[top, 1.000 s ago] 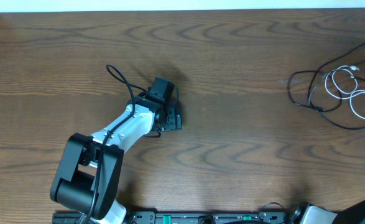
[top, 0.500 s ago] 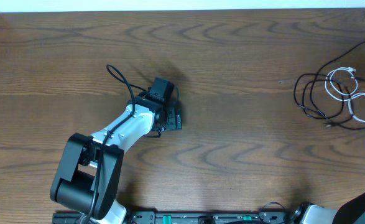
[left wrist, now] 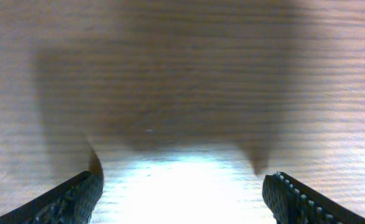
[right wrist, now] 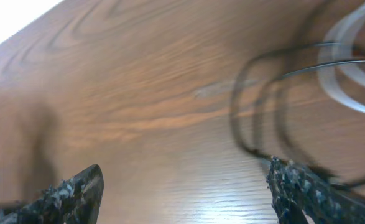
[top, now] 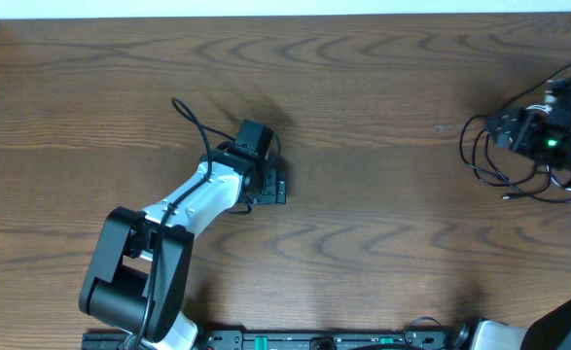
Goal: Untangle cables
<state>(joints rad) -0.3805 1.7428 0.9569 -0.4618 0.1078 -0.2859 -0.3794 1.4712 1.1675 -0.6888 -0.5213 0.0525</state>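
At the right edge of the overhead frame, the right gripper (right wrist: 183, 174) has moved in over the tangle and its fingers, shut a second ago, now stand wide, so nothing is gripped and the cables remain unseparated. The black cable (right wrist: 234, 115) loops just above the right-hand finger in the wrist view, with the white cable (right wrist: 326, 62) at upper right. Far left of them, the left gripper (left wrist: 181, 186) gapes over bare table (left wrist: 182, 74).

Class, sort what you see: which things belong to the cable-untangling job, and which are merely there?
Belong to the job:
black cable
white cable

Merely there:
wooden table
left arm
left arm's own thick cord
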